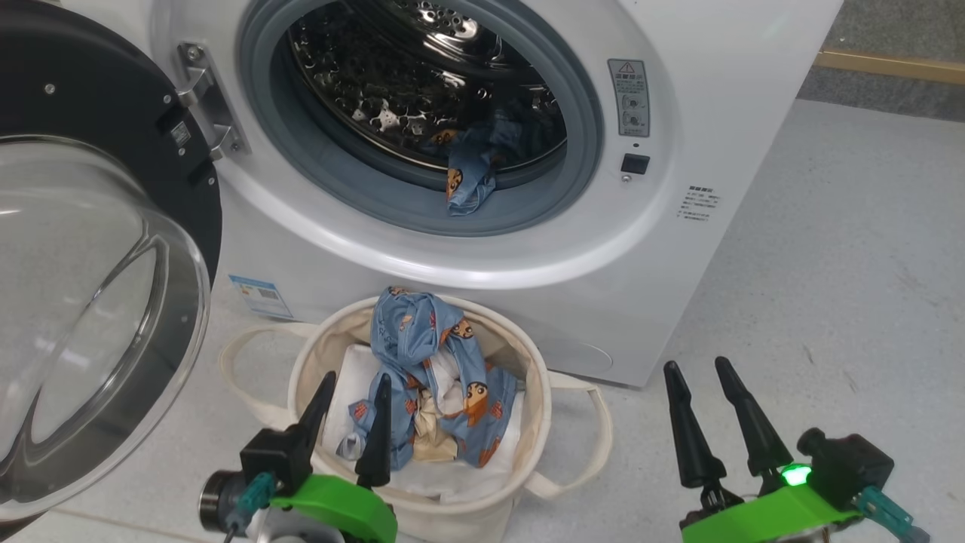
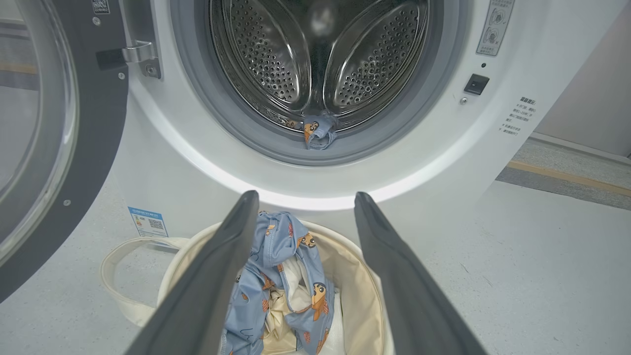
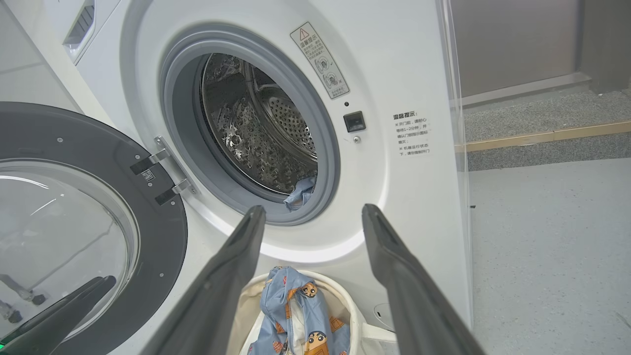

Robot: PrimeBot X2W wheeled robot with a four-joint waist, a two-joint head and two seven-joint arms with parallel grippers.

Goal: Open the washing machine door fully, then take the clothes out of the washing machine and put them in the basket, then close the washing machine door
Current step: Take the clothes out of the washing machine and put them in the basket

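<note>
Both spread wide, empty: left gripper (image 1: 356,377), right gripper (image 1: 696,363), touching nothing.

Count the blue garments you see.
2. One garment in the basket, atop white cloth; one garment hanging over the drum lip. Others may be hidden beneath or deeper inside.

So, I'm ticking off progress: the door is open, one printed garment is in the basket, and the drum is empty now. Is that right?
Not quite: the drum is not empty. The head view shows a blue printed piece at its front lip, draped onto the grey seal. The door is open and one printed garment is in the basket.
</note>
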